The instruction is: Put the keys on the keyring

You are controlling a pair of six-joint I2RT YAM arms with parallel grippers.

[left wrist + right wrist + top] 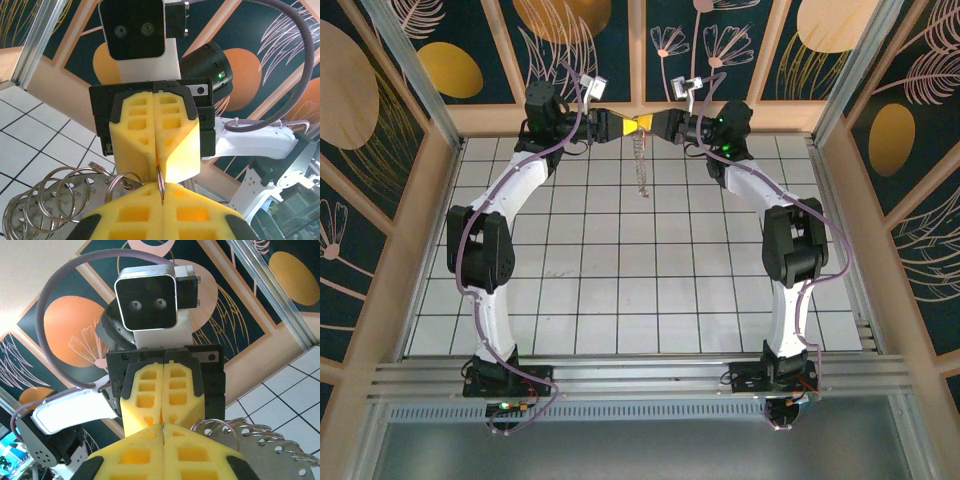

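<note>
The left gripper [625, 126] and right gripper [652, 125] meet tip to tip, raised above the far middle of the gridded table [620, 280]. Each has its yellow fingers [135, 215] pressed together on the same thin ring of the keyring [50, 202] — its coils and a perforated metal tag [272, 455] trail to one side. From above, the rest dangles straight down below the fingertips.

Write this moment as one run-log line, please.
left gripper: jaws shut on keyring | right gripper: jaws shut on keyring | keyring: dangling below them
</note>
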